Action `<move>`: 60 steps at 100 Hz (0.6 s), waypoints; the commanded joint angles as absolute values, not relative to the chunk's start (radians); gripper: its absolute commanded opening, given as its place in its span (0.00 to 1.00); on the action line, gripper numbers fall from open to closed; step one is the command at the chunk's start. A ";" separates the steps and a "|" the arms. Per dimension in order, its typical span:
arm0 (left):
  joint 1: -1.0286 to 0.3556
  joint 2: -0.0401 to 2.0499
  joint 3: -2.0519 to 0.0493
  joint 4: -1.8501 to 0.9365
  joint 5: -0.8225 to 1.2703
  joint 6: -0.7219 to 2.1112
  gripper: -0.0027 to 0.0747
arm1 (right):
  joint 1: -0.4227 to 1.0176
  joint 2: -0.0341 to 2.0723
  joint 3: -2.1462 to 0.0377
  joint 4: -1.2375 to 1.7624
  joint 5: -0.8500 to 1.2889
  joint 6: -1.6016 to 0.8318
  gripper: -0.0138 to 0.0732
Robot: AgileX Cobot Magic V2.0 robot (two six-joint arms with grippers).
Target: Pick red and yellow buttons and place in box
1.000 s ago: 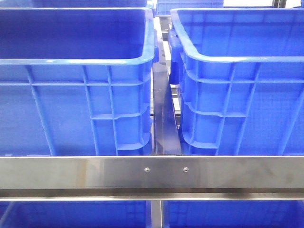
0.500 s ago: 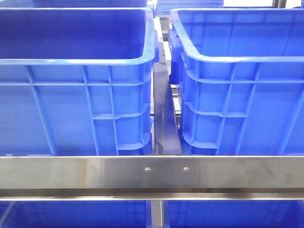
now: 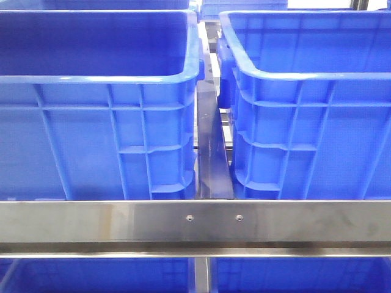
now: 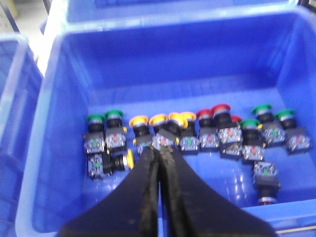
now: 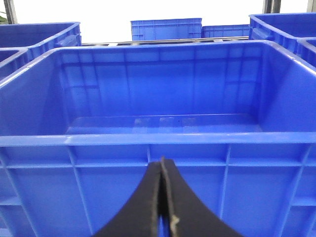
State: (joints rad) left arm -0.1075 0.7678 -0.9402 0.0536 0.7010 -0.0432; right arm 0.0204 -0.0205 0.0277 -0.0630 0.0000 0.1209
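In the left wrist view a blue crate [image 4: 49, 148] holds a row of push-button switches: several yellow-capped ones [image 4: 139, 121], red-capped ones [image 4: 220, 109] and green-capped ones [image 4: 113, 115]. One yellow button [image 4: 129, 159] lies on its side, and one red one [image 4: 266, 199] lies apart. My left gripper [image 4: 159, 150] is shut and empty, above the crate, tips over the yellow buttons. My right gripper [image 5: 162, 163] is shut and empty, in front of the near wall of an empty blue box [image 5: 158, 139]. Neither gripper shows in the front view.
The front view shows two large blue crates side by side, left [image 3: 98, 79] and right [image 3: 305, 76], with a narrow gap and a dark metal strip [image 3: 211, 152] between them. A steel rail [image 3: 195, 221] runs across in front. More blue crates [image 5: 165, 28] stand behind.
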 commanded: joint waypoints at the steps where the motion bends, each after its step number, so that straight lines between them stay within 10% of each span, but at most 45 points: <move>1: -0.115 0.788 -0.976 0.046 0.641 -0.042 0.04 | 0.022 -0.035 0.007 -0.076 -0.083 0.114 0.08; 33: -0.115 0.831 -0.976 0.046 0.667 -0.042 0.63 | 0.022 -0.035 0.007 -0.076 -0.083 0.114 0.08; 60: -0.120 0.898 -0.979 0.015 0.641 -0.042 0.68 | 0.022 -0.035 0.007 -0.076 -0.083 0.114 0.08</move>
